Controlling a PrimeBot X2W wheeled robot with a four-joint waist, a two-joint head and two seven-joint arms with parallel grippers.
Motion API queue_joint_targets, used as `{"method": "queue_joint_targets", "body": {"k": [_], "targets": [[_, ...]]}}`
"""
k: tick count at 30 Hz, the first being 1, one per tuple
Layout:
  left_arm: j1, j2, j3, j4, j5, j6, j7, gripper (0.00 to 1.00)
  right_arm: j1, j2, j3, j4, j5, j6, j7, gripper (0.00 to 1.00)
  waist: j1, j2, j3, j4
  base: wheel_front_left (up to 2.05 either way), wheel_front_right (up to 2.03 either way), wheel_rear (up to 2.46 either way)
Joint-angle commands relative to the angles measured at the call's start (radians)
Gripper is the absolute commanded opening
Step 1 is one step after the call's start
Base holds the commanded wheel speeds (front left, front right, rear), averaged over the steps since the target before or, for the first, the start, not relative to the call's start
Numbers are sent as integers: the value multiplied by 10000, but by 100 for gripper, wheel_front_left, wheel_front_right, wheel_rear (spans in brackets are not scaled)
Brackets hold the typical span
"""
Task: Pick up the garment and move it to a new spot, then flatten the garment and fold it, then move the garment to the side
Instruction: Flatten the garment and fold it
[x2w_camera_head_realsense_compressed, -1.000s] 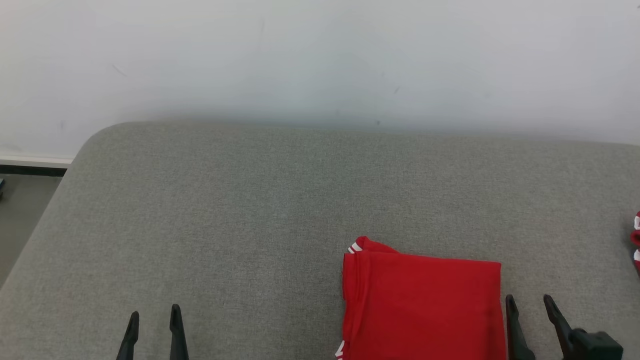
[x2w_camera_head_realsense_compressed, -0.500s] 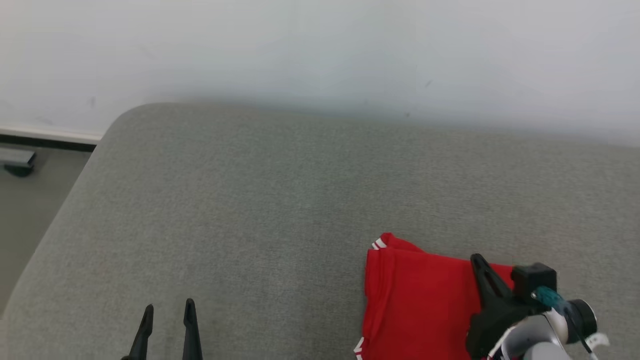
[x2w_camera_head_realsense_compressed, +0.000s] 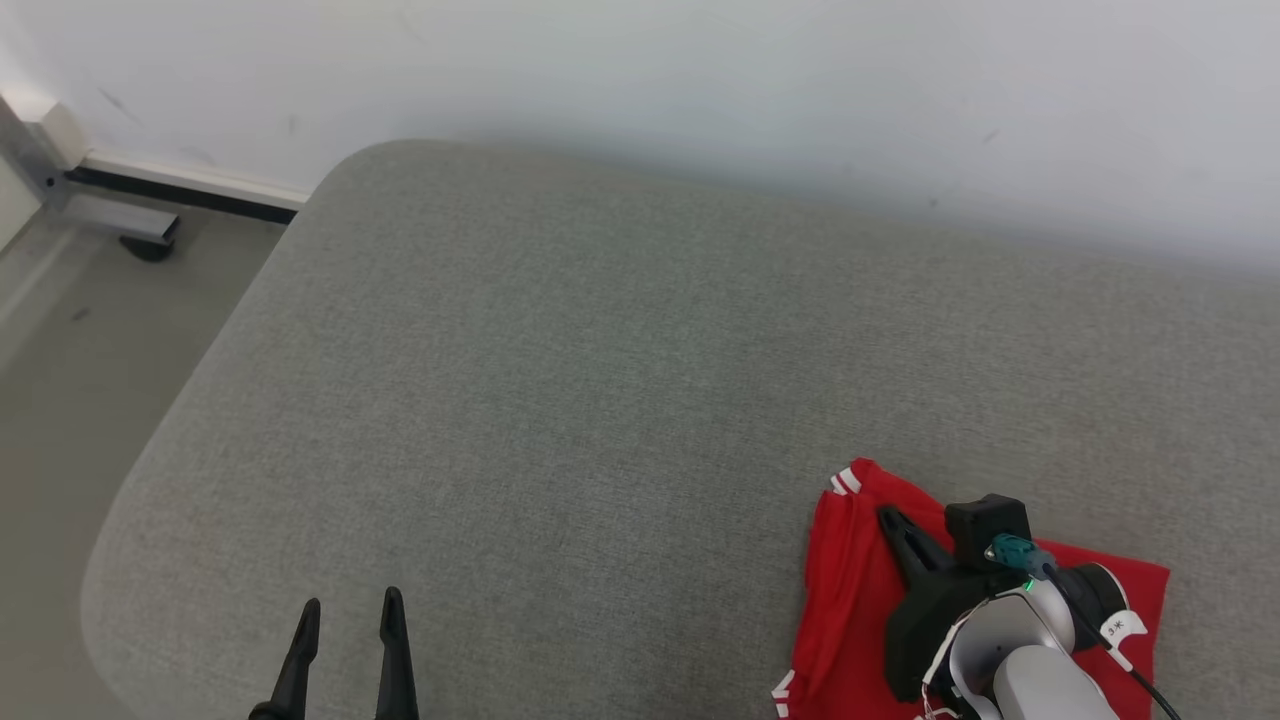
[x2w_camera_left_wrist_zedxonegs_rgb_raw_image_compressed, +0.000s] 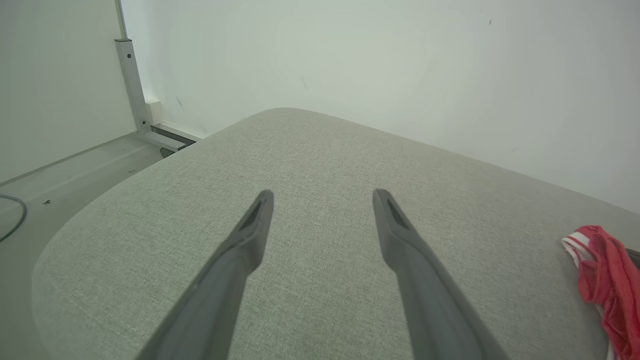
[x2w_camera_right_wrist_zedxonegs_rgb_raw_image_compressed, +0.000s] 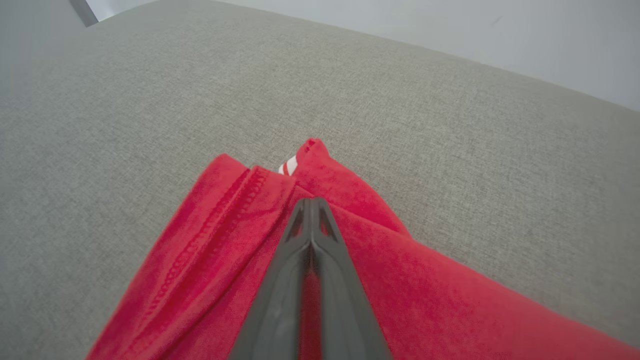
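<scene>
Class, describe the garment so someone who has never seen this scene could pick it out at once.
Start at the wide grey table below the white wall. Toward its near right side lies a folded red garment, with the right end effector closed on it. It is the one bright red thing, with white stripes at its edges.

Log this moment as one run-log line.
right gripper: shut on folded red garment | left gripper: open, empty, over grey table
</scene>
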Motion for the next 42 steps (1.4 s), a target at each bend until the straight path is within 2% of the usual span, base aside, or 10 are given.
{"method": "queue_joint_targets", "body": {"k": [1,23,32,42], "targets": [[-128,-14,-26,-8,-26,-5,-23,100,-133,-84,64,105,59,-1,-57,0,0,0,158,224,0,0,0],[-221,-15,-357,-16,-280,241,-23,100,-928,161,909,1139,333,-1,-37,0,0,0,434,605,0,0,0],[-207,-15,-376,-1,-326,281,-23,100,-1017,314,1517,1140,731,-1,-127,0,0,0,411,660,0,0,0],[-87,-15,-237,13,-297,270,-23,100,-1326,374,2284,422,1603,-1,-458,0,0,0,224,483,0,0,0]]}}
